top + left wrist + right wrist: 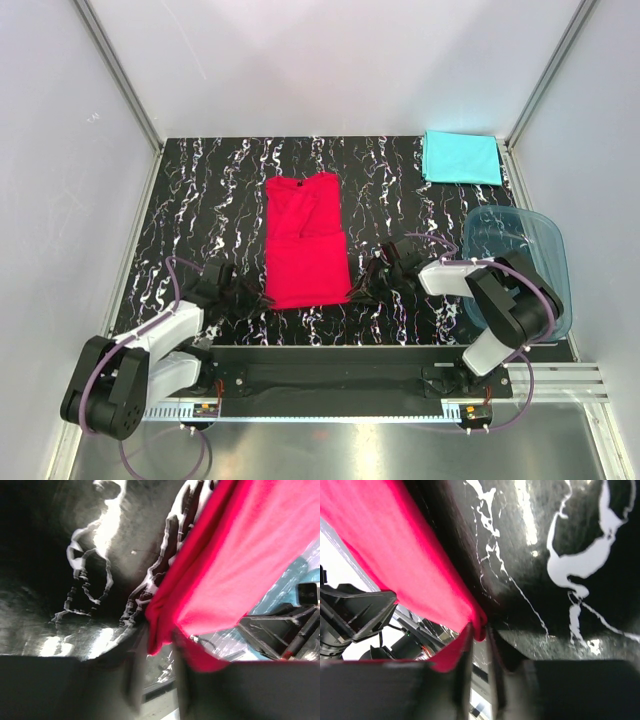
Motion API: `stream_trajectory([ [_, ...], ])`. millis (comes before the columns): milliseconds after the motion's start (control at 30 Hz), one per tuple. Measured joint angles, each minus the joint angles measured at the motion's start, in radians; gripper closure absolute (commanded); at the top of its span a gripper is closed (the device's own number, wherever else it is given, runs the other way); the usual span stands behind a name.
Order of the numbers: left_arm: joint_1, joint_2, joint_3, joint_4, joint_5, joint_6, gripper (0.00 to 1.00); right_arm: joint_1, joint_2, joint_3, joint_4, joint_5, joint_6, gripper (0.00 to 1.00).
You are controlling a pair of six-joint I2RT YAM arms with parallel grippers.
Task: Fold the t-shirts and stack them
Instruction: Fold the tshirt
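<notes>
The red t-shirt [305,250] lies in the middle of the table as a long narrow rectangle, collar end toward the back. My left gripper [255,297] is at its near left corner and my right gripper [362,290] at its near right corner. In the left wrist view the red t-shirt [240,555] has its corner pinched in my left gripper [159,640] and still down at the table. The right wrist view shows the same: a corner of the red t-shirt [405,560] is caught in my right gripper [479,632]. The turquoise t-shirt [460,157] lies folded at the back right corner.
A translucent blue plastic tub [520,265] stands at the right edge, just beside my right arm. The table top [200,220] is black marble pattern with white walls on three sides. A metal rail [330,380] with the arm bases runs along the near edge.
</notes>
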State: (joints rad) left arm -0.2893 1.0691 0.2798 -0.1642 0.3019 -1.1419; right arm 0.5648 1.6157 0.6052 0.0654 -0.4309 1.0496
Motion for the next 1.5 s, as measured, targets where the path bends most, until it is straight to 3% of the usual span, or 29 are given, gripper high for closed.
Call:
stream_trajectory([
  [67, 0.001, 0.0, -0.001, -0.008, -0.01, 0.008, 0.9, 0.0, 0.013, 0.0, 0.012, -0.003, -0.005, 0.9],
  [100, 0.001, 0.0, -0.001, -0.009, -0.01, 0.014, 1.0, 0.0, 0.018, 0.0, 0.018, -0.006, -0.005, 0.94],
  [167, 0.001, 0.0, 0.0, -0.004, -0.007, 0.027, 1.0, 0.0, 0.021, 0.001, 0.021, -0.01, -0.011, 0.99],
  [367, -0.013, -0.052, -0.01, -0.039, -0.005, 0.095, 1.0, 0.008, -0.013, -0.019, -0.006, -0.018, -0.072, 1.0],
  [667, -0.217, -0.452, -0.041, -0.393, -0.038, 0.076, 1.0, 0.23, -0.299, -0.147, -0.222, 0.018, -0.103, 1.0],
  [767, -0.242, -0.607, -0.021, -0.542, -0.042, 0.046, 1.0, 0.291, -0.413, -0.162, -0.291, 0.028, -0.081, 1.0],
  [933, -0.246, -0.703, 0.037, -0.697, -0.042, 0.018, 1.0, 0.319, -0.496, -0.154, -0.353, 0.029, -0.041, 1.0],
  [1067, -0.247, -0.625, 0.135, -0.761, -0.048, 0.028, 1.0, 0.318, -0.48, -0.088, -0.423, 0.029, -0.031, 1.0],
  [1267, -0.234, -0.264, 0.46, -0.764, -0.093, 0.13, 1.0, 0.175, -0.402, 0.134, -0.528, -0.019, -0.072, 1.0],
  [1500, -0.051, 0.127, 0.739, -0.612, -0.005, 0.293, 1.0, -0.034, -0.172, 0.413, -0.617, -0.119, -0.205, 1.0],
])
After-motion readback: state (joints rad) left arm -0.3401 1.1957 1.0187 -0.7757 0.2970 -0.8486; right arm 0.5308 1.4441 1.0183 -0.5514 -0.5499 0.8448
